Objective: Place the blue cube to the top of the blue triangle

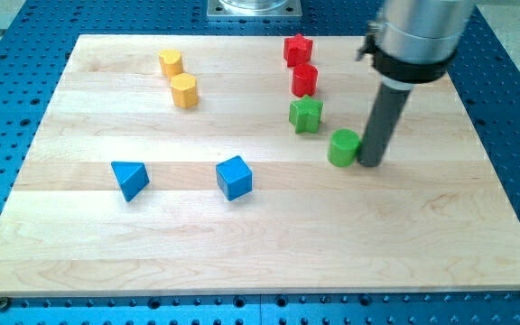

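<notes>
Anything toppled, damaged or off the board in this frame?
Nothing stands out. All eight blocks sit flat on the wooden board. My tip rests against the green cylinder, far from the blue cube and blue triangle.

My tip beside green cylinder, right.

The scene is recorded by a single camera view, set above and in front of the wooden board and tilted downward so that nearly the whole board is framed. My tip is seen at moderate range, right of centre, with the rod's mount cut off by the view's top.
</notes>
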